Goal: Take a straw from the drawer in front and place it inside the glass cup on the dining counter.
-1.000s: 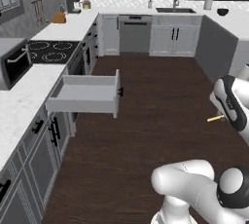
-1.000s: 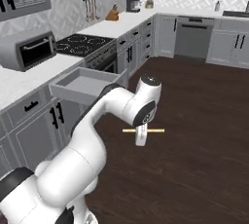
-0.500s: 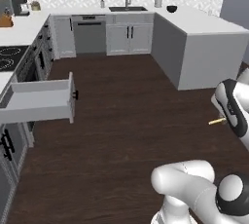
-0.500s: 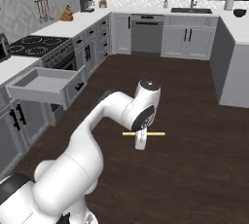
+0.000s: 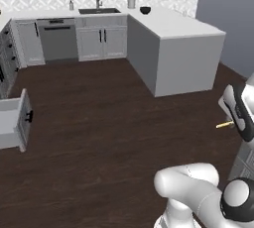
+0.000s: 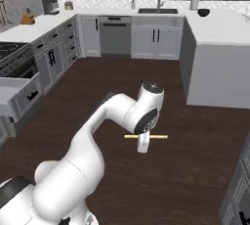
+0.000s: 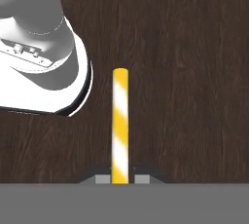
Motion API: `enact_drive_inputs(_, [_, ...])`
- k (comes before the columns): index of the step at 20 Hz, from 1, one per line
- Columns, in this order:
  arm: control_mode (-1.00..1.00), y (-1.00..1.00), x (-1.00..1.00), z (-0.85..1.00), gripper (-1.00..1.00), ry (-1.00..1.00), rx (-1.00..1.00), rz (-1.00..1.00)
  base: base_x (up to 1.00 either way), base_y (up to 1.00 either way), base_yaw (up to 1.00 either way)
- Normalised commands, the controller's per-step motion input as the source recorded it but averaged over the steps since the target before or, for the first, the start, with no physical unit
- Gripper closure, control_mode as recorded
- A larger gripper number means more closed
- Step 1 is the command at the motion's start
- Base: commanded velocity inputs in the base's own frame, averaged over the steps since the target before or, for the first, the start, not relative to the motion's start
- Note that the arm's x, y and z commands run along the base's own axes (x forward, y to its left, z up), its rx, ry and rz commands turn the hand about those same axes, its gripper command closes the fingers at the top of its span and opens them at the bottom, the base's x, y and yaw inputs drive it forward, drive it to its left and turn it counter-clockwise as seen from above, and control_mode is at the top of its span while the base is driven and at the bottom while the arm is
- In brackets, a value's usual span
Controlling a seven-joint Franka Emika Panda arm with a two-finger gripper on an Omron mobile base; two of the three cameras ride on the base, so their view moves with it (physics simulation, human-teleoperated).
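Straw [image 7: 119, 123] is clamped between the fingertips of the gripper [image 6: 142, 146], held level above the dark wood floor [image 6: 185, 170] (drawer [image 5: 12, 123] open, far left).

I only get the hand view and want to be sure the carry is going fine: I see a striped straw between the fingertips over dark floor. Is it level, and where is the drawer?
Observer: In the right base view the straw lies level, crosswise in the shut gripper, above the wood floor.
Operator: And the drawer?
Observer: The drawer stands pulled open at the far left of the left base view.
Operator: Anything ahead?
Observer: A white counter stands ahead, with a dark bowl near its far end.
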Motion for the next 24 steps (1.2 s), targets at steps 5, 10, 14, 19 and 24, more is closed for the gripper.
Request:
enact_drive_inputs(5, [1.0,0.0,0.0,0.0,1.0,0.0,0.0,0.0,1.0,-0.24,-0.18])
enact_drive_inputs(10, [1.0,0.0,0.0,0.0,1.0,0.0,0.0,0.0,1.0,-0.18,-0.14])
enact_drive_inputs(14, [1.0,0.0,0.0,0.0,1.0,0.0,0.0,0.0,1.0,-0.32,-0.11])
enact_drive_inputs(19, [1.0,0.0,0.0,0.0,1.0,0.0,0.0,0.0,1.0,-0.55,-0.04])
enact_drive_inputs(24, [1.0,0.0,0.0,0.0,1.0,0.0,0.0,0.0,0.87,-0.81,0.0])
